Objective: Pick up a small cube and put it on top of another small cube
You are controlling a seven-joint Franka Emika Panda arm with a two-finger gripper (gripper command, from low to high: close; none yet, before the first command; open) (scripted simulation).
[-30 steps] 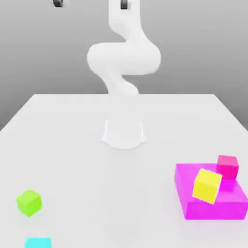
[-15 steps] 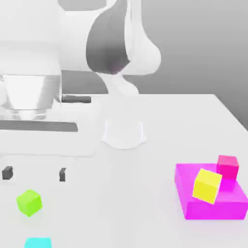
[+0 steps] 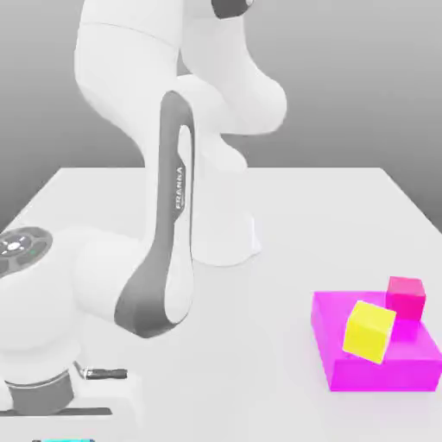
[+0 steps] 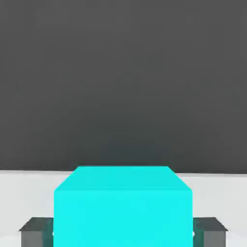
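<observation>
A cyan cube (image 4: 123, 207) sits between my gripper's (image 4: 123, 232) two dark fingers (image 4: 36, 230), which press against its sides. In the exterior view a sliver of the cyan cube (image 3: 65, 439) shows at the bottom edge on the exterior view's left, right under my hand (image 3: 65, 401). The arm bends low over that corner of the table. A yellow cube (image 3: 369, 330) lies tilted on a large magenta block (image 3: 380, 367) at the exterior view's right. A small pink cube (image 3: 406, 296) rests at the back of that block.
The white table (image 3: 285, 224) stretches between the arm's base (image 3: 226, 242) and the magenta block. My bent arm (image 3: 164, 259) covers much of the table on the exterior view's left.
The arm has swung down to the near corner on the exterior view's left, over the cyan cube. The fingers have shut on that cube. The green cube is now hidden behind the arm.
</observation>
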